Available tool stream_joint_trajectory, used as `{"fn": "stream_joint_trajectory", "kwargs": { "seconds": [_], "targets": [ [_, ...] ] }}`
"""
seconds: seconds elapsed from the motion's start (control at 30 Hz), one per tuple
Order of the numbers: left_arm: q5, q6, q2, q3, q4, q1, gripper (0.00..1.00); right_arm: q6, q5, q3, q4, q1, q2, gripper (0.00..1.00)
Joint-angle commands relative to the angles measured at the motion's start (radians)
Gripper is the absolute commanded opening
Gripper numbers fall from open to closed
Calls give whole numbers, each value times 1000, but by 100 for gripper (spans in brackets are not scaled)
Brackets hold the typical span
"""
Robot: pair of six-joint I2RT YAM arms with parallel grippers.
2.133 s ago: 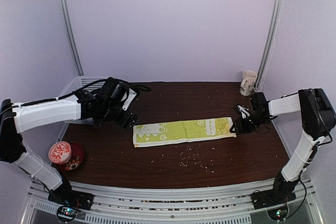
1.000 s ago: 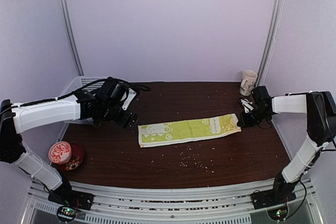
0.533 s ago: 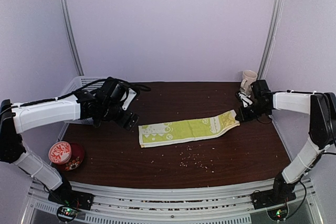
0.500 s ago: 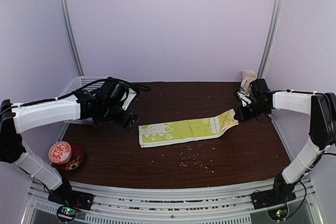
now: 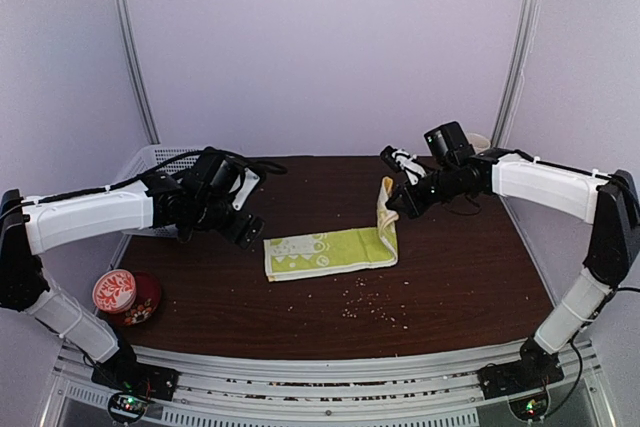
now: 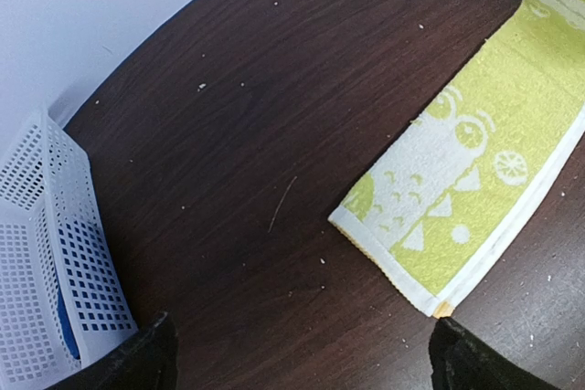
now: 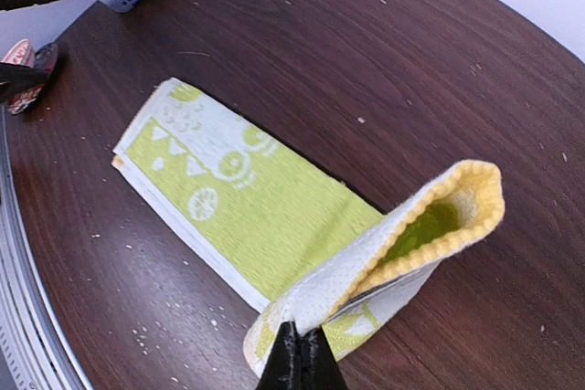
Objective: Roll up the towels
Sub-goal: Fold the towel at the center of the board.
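The yellow-green towel (image 5: 325,250) with a pale white pattern lies flat in a long strip at mid-table. My right gripper (image 5: 392,203) is shut on its right end and holds that end up, curled back over the strip. In the right wrist view the fingers (image 7: 300,353) pinch the white-backed, yellow-edged end (image 7: 430,230) above the flat part (image 7: 247,189). My left gripper (image 5: 243,230) is open and empty, just left of the towel's left end (image 6: 457,198). The blue towel shows only as a blue patch (image 6: 64,328) through the basket's mesh.
A white mesh basket (image 5: 148,161) stands at the back left, behind my left arm, and shows in the left wrist view (image 6: 41,244). A red patterned cup in a red bowl (image 5: 124,295) sits at the front left. Crumbs (image 5: 368,307) lie in front of the towel.
My right gripper has lifted the towel's right end and carried it left, folding it back over the strip, after dragging the towel slightly right. The left arm has not moved.
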Motion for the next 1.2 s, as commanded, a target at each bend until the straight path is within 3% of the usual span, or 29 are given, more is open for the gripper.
{"fn": "stream_joint_trajectory", "kwargs": {
  "seconds": [0.0, 0.47, 1.17],
  "targets": [
    [-6, -6, -19, -7, 40, 15, 98, -21, -20, 97, -20, 84, 59, 0],
    [-5, -9, -21, -7, 40, 35, 98, -20, -46, 335, -46, 275, 296, 0],
    [3, -10, -27, -7, 39, 39, 98, 28, -6, 413, 53, 314, 435, 0]
  ]
}}
